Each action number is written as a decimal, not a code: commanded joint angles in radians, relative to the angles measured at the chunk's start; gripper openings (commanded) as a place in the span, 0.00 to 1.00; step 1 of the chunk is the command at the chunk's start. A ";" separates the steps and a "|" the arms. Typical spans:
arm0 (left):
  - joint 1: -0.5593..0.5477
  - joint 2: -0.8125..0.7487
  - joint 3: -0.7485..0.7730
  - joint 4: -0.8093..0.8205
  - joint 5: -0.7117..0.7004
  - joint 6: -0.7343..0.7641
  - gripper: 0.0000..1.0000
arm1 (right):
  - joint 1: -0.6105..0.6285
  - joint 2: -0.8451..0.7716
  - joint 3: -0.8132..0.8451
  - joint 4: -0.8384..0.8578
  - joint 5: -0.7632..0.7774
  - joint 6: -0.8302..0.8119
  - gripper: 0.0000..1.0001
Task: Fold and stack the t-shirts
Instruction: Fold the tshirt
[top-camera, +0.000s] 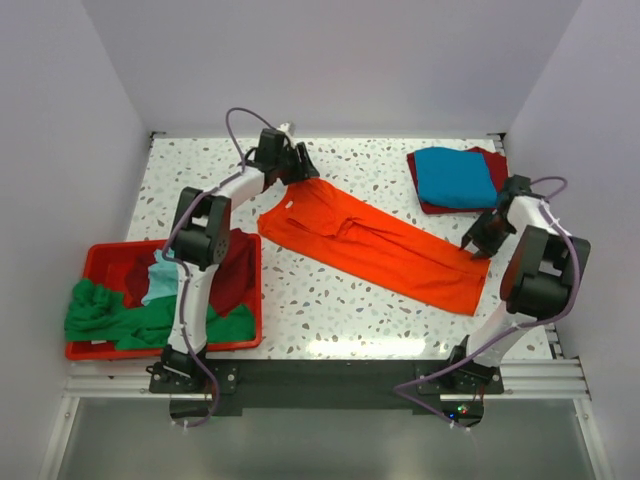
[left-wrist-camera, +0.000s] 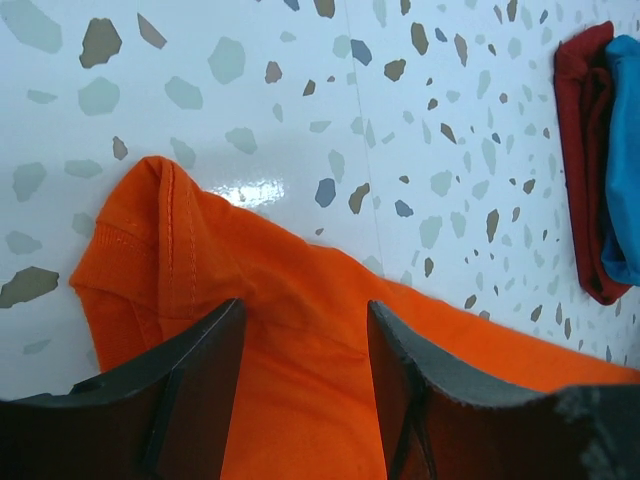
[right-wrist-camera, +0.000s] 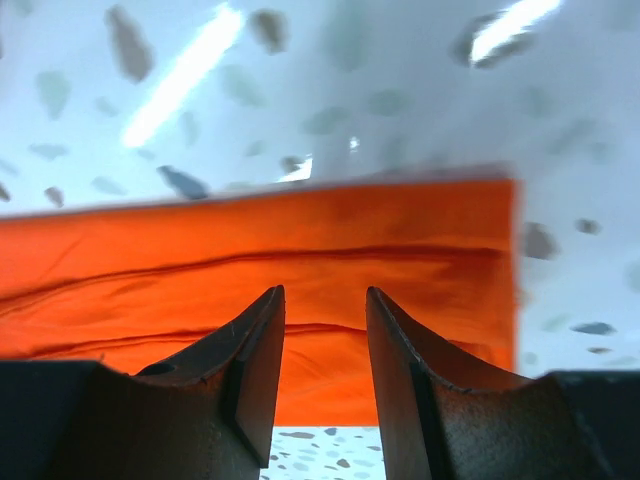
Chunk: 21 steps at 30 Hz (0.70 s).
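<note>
orange t-shirt (right-wrist-camera: 200, 250) blurred, right pincer (right-wrist-camera: 324, 292) base cropped

Non-task items I can see from my station:

1. Table (top-camera: 330, 310): white glossy top, speckled with grey, brown and bluish chips. Lamp glare lies along its near edge. A thin straight seam (left-wrist-camera: 352, 150) crosses the top in the left wrist view. The right wrist view gives me the speckles only as a blur.
2. Bin (top-camera: 110, 248): red plastic, rectangular, open-topped, at the table's near left, its near side close by the rail.
3. Rail (top-camera: 580, 375): bare aluminium, running along the table's near edge.
4. Walls (top-camera: 330, 60): plain white, closing the table in at left, back and right.
5. Grey surface (top-camera: 320, 450): in front of the rail; I cannot tell what it is.
</note>
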 joint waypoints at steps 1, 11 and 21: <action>-0.016 -0.089 0.010 0.052 -0.017 0.019 0.57 | -0.074 -0.076 -0.024 -0.023 0.013 -0.028 0.42; 0.012 0.011 -0.038 0.149 0.040 -0.081 0.57 | -0.086 -0.052 0.014 -0.089 0.113 -0.034 0.41; 0.027 0.071 0.028 0.134 0.035 -0.064 0.57 | -0.114 -0.049 -0.028 -0.081 0.156 -0.034 0.40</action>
